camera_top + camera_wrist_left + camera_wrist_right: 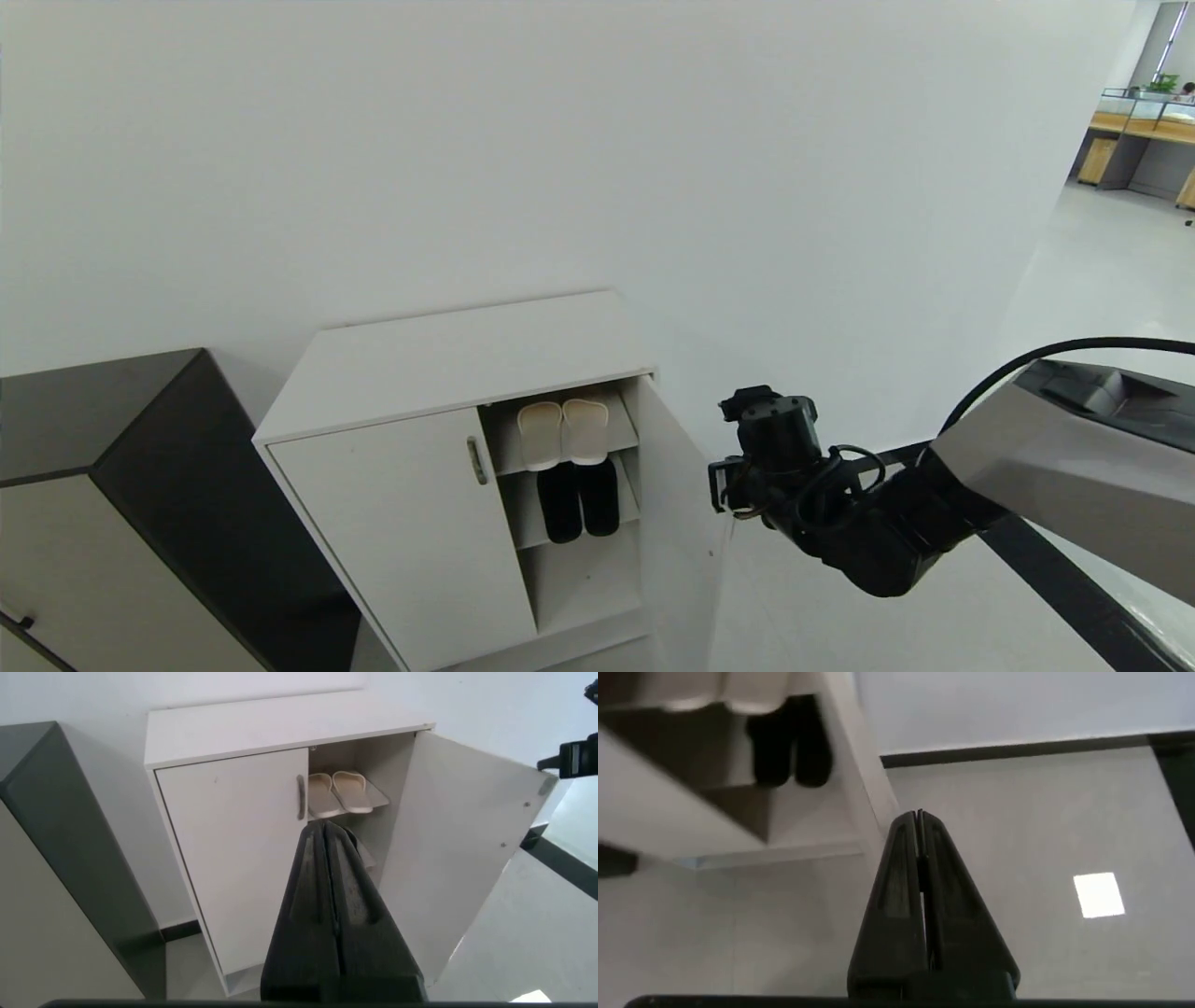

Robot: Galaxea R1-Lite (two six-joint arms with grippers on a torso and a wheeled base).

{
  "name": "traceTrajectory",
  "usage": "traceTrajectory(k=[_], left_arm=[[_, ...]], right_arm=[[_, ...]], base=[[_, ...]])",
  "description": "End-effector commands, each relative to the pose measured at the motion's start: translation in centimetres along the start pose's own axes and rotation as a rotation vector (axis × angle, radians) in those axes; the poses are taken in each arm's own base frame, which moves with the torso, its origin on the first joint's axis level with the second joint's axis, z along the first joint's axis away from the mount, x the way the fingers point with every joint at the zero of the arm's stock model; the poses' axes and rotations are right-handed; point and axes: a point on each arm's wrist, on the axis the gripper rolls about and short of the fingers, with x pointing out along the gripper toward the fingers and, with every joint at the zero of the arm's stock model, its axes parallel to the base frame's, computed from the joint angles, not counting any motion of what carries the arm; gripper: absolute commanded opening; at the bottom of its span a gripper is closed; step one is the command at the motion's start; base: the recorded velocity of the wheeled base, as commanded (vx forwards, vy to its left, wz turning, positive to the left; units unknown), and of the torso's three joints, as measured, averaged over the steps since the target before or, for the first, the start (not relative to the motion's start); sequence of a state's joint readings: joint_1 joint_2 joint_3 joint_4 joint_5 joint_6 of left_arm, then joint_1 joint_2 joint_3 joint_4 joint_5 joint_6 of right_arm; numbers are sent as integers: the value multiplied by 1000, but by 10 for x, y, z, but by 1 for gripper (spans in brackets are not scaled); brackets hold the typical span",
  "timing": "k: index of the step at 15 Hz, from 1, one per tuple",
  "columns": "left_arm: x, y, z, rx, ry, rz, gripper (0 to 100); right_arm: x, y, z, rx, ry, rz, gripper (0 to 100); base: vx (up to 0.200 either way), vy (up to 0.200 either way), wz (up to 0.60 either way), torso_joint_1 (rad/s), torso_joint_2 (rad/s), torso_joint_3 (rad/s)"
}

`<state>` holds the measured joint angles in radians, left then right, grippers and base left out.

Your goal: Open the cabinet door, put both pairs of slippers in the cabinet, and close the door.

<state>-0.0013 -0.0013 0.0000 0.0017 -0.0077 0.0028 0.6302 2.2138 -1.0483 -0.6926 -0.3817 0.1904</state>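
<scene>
In the lower middle of the head view we see the white cabinet [467, 350] standing against a plain white wall. Its left door [401, 532] is closed and carries a small metal handle [477, 461] at its inner edge. Its right door [677, 523] is swung wide open.

Inside, a cream pair of slippers [563, 431] lies side by side on the top shelf. A black pair of slippers [580, 499] lies on the shelf below, directly under the cream pair.

The right gripper [724, 490] sits right of centre, just beside the open door's outer edge; we cannot tell whether it touches. Its wrist view shows its fingers pressed together with nothing between them. The left gripper [324, 831] faces the cabinet front, its fingers likewise closed on nothing.

A dark cabinet [112, 448] fills the lower left.
</scene>
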Motion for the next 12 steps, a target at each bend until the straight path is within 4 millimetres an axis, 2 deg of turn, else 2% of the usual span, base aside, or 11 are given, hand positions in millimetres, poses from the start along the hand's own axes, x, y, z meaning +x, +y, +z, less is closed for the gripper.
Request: traceTrajectory(k=[1,5,10,12], left_arm=[[0,0,0,-1,1,1,0],[0,0,0,-1,1,1,0],[0,0,0,-1,1,0,0],[0,0,0,-1,1,1,0]], right_arm=[[-34,11,16,0,-51,53,0],[-54,17,12,-6,-106,110,0],[-55,21,6,-38,-96,132,0],[-55,22,4,-41,-90,132,0]], base=[[0,0,0,0,0,0],[0,0,0,0,0,0],[0,0,0,0,0,0],[0,0,600,2,2,7]])
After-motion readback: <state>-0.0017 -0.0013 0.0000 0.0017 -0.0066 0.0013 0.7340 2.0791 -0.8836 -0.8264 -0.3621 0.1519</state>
